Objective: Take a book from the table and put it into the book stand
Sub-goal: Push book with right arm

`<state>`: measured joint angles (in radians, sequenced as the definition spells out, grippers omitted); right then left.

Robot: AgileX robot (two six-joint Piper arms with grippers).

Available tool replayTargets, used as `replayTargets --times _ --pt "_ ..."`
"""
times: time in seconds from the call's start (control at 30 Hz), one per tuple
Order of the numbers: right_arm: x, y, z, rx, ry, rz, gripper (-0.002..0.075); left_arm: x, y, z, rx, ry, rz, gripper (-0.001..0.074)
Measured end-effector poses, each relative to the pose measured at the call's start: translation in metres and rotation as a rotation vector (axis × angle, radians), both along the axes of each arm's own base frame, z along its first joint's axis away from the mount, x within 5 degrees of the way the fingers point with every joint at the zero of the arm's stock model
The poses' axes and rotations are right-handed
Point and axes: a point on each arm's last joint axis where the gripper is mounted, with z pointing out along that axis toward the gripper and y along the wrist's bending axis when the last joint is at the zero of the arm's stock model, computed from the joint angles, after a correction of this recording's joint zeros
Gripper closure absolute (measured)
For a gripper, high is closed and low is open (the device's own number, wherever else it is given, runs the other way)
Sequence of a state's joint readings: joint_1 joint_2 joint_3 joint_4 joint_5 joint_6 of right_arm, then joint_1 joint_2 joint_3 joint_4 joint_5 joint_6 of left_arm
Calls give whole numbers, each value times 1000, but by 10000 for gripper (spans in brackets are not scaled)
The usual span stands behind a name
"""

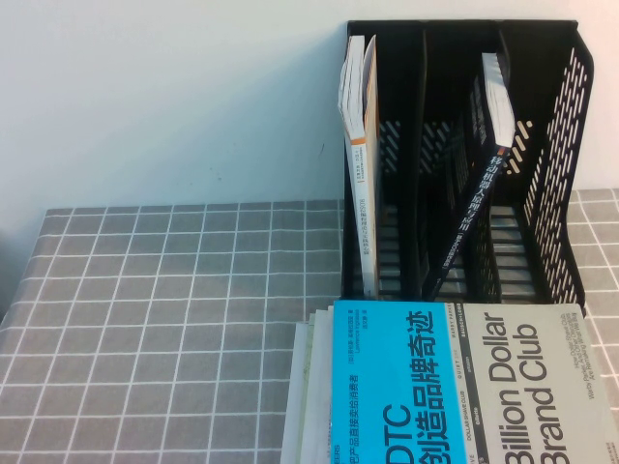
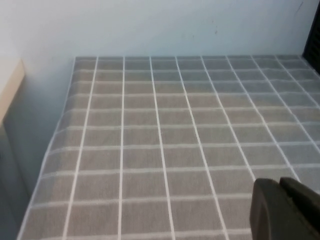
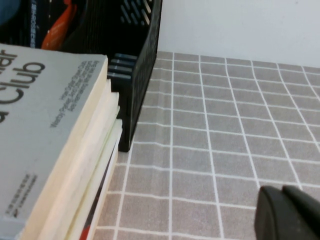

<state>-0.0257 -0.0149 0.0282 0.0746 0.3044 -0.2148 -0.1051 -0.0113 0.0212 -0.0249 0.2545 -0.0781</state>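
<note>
The cyan and pale grey book [image 1: 464, 387] lies flat on top of a stack at the table's front edge, right in front of the black book stand [image 1: 556, 184]. Its grey half shows in the right wrist view [image 3: 45, 130]. The stand holds a brown-and-white book [image 1: 360, 145] upright in its left compartment and a black-spined book [image 1: 474, 184] leaning in the middle one. My left gripper [image 2: 282, 187] is shut and empty over bare cloth. My right gripper [image 3: 285, 192] is shut and empty, to the right of the stack. Neither gripper shows in the high view.
The grid-cloth table [image 1: 174, 319] stretches left of the stand. A pale wall stands behind. The table's left edge [image 2: 60, 130] drops off beside a wooden surface [image 2: 10, 85]. Lower books [image 3: 95, 175] lie under the cyan one.
</note>
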Motion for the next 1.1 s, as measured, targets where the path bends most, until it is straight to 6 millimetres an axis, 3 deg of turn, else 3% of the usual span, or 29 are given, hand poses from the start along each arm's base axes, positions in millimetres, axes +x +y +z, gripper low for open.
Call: replayTargets --times 0.37,0.5,0.67,0.8,0.9,1.1 --pt "3 -3 38 27 -418 -40 729 -1 1 43 -46 -477 6 738" --pt "2 -4 46 97 -518 -52 729 -3 1 50 -61 -559 7 738" --pt "1 -5 50 112 -558 -56 729 -4 2 51 -155 -561 11 738" --pt "1 -6 51 169 -566 -67 729 -3 2 53 -254 -452 12 738" --pt "-1 -4 60 186 -521 -57 729 -10 1 78 -266 -395 1 738" --pt "-13 1 104 88 -398 -1 729 -11 -1 129 -252 -231 -8 738"
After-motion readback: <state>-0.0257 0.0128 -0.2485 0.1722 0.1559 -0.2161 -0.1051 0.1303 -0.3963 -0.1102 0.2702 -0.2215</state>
